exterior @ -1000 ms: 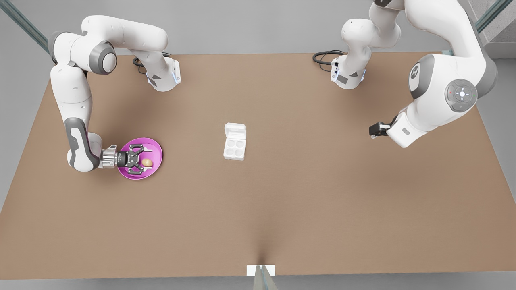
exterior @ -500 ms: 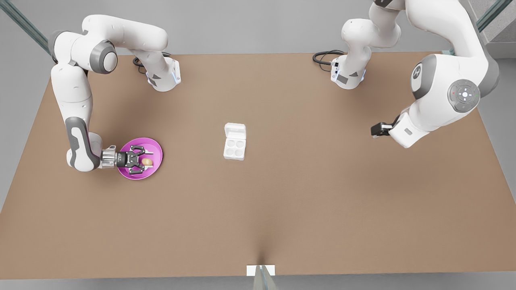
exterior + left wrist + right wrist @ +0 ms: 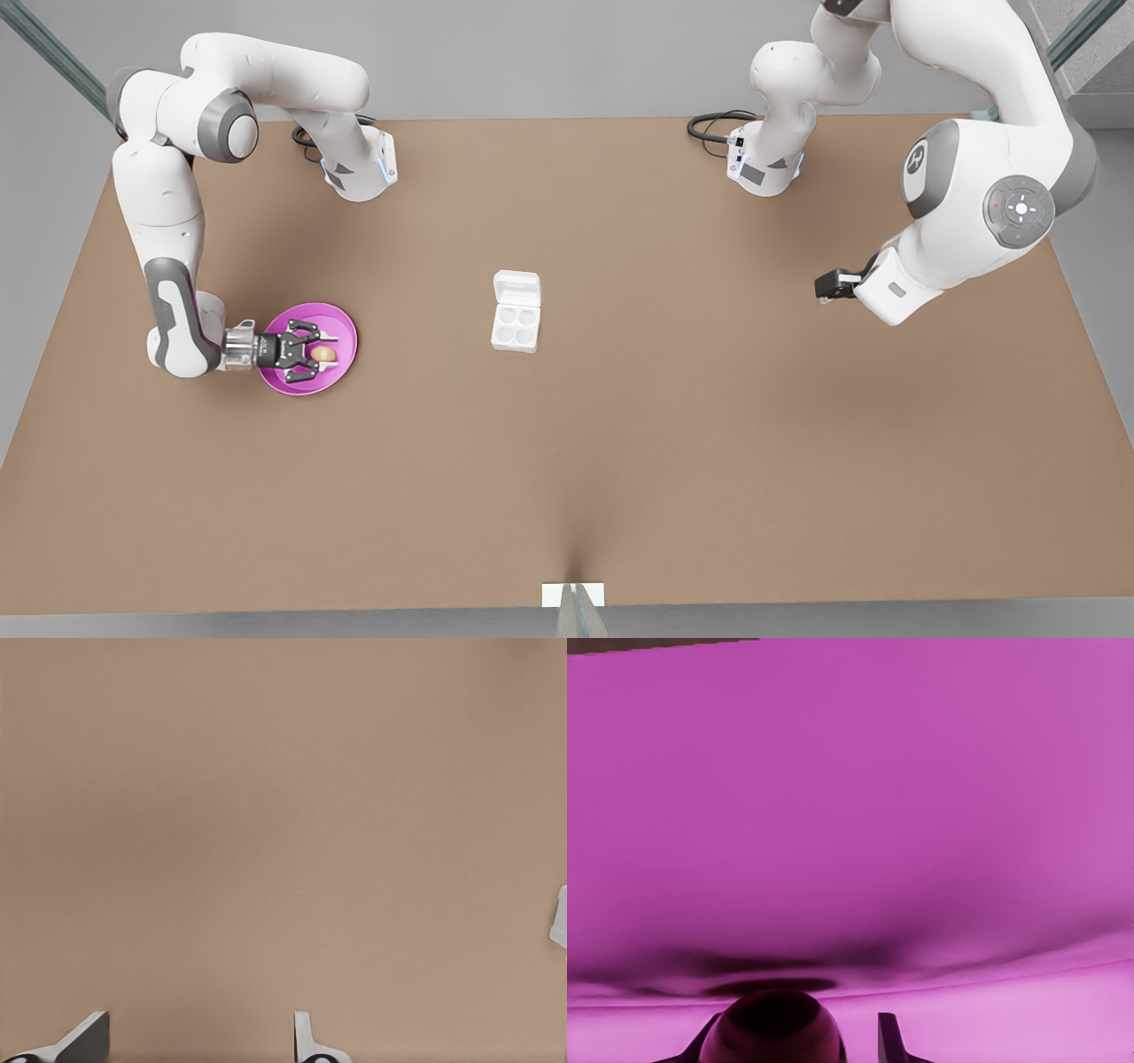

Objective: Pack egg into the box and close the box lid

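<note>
The tan egg (image 3: 324,354) lies on the pink plate (image 3: 342,322) at the front view's left. My right gripper (image 3: 325,353) reaches in low over the plate, its fingers on either side of the egg. In the right wrist view the egg (image 3: 775,1029) sits between the fingers with a small gap beside one finger (image 3: 888,1032). The white box (image 3: 515,333) stands at the table's middle, cups bare, with the box lid (image 3: 516,286) folded open behind it. My left gripper (image 3: 826,285) waits open above the table at the front view's right; its fingertips (image 3: 306,1038) frame bare table.
The brown table (image 3: 620,443) stretches wide around the box. Both arm bases (image 3: 359,168) and a black cable (image 3: 709,124) sit along the far edge. A white sliver (image 3: 559,917) shows at the border of the left wrist view.
My right gripper's fingers have narrowed around the egg on the plate. The arm at the front view's right has shifted slightly.
</note>
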`<state>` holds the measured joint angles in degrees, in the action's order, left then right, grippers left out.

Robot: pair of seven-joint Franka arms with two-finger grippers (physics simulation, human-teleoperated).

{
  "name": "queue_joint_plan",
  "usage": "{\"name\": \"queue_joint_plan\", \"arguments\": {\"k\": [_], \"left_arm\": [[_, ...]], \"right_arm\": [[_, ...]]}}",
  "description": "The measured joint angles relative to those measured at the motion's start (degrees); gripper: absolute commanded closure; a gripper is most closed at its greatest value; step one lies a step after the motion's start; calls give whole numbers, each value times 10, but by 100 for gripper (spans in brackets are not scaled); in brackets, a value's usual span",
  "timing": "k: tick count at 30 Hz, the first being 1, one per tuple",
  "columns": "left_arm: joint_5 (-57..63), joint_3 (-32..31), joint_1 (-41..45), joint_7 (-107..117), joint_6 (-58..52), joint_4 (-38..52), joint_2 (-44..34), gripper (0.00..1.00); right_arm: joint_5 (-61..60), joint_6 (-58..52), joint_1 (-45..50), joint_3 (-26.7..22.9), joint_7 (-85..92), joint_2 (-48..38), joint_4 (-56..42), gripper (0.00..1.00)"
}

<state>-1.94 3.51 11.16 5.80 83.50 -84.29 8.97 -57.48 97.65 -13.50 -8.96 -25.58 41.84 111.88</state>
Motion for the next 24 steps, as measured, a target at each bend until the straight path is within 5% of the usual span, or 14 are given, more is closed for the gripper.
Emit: {"name": "queue_joint_plan", "arguments": {"k": [11,19,22,24], "left_arm": [[0,0,0,0,0,0,0,0],[0,0,0,0,0,0,1,0],[0,0,0,0,-1,0,1,0],[0,0,0,0,-2,0,0,0]], "right_arm": [[2,7,1,-2,1,-1,0,38],[2,6,1,-2,1,-3,1,51],[1,6,1,-2,0,-3,1,74],[-2,8,1,-2,0,-3,1,79]]}}
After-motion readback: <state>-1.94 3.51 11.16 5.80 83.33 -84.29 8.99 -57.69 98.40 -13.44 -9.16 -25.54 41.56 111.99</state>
